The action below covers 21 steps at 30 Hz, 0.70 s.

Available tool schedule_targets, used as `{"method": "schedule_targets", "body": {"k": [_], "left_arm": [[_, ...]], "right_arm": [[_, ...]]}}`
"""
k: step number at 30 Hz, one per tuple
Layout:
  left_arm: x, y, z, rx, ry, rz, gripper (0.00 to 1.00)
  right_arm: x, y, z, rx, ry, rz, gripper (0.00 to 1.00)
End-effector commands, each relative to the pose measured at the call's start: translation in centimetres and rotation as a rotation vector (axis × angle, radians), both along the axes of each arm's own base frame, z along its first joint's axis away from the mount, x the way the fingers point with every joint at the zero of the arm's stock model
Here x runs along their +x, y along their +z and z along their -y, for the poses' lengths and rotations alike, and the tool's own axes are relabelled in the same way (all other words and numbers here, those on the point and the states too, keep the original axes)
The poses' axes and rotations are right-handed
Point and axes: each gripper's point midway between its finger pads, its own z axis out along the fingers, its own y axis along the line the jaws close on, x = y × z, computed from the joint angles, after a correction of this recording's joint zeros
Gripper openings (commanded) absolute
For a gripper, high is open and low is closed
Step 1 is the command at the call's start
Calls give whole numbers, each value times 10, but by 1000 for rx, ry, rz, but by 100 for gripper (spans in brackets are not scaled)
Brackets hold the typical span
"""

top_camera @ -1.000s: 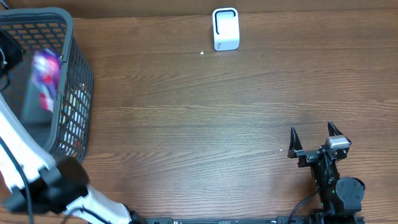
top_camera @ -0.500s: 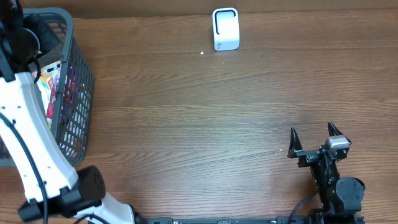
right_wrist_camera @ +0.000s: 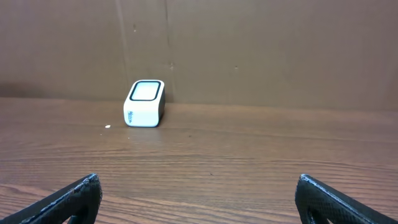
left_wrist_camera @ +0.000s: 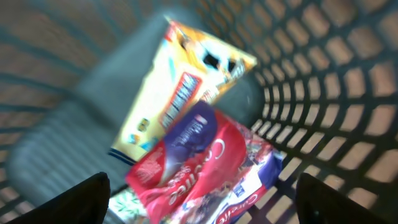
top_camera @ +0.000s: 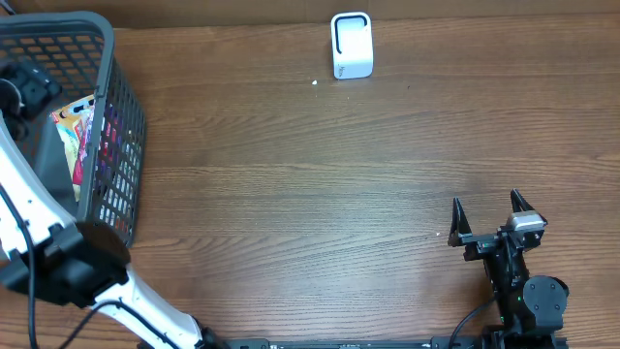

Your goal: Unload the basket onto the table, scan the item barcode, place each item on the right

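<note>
At the far left the left gripper [top_camera: 21, 85] hangs inside the basket [top_camera: 108, 68], its fingers [left_wrist_camera: 74, 202] spread wide with nothing held between them. Ahead of the fingertips, in the gap between them, a red packet [left_wrist_camera: 186, 171] lies on the basket floor (the wrist view is too blurred to read its print). It overlaps the near end of a yellow packet [left_wrist_camera: 180, 93], which stretches farther away from the fingers. The mesh wall rises just beyond the right-hand finger. Whether either packet touches a finger I cannot tell.

Toward the middle, the scanner [top_camera: 351, 45] stands upright at the far edge of the table [top_camera: 310, 194], well apart from both grippers.

At the right the right gripper [top_camera: 486, 202] sits near the table's front edge. Its fingers [right_wrist_camera: 68, 199] are also wide apart, with only bare wood between them. Seen from its wrist, the scanner is far ahead, nearer the left-hand finger's side than the right.
</note>
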Motion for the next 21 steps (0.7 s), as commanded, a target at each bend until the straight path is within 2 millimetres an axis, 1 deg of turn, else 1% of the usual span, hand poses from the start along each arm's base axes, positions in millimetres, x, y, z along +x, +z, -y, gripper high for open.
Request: {"method": "schedule_targets", "body": {"k": [1, 6, 9, 13, 16, 20, 21], "left_arm": [[18, -41, 24, -135, -199, -33, 86], [24, -88, 35, -249, -283, -102, 89], [22, -116, 38, -302, -308, -158, 90], [18, -144, 41, -352, -323, -220, 90], [13, -164, 43, -388, -339, -268, 84], [2, -191, 45, -429, -330, -356, 82], [-1, -197, 45, -438, -328, -378, 80]], "right_arm": [[0, -2, 4, -1, -18, 4, 100], [0, -2, 4, -1, -18, 4, 100], [0, -2, 4, -1, -18, 4, 100], [0, -2, 4, -1, -18, 4, 100], [0, -2, 4, -1, -18, 4, 100], [0, -2, 4, -1, -18, 4, 100], [0, -2, 4, -1, -18, 4, 100]]}}
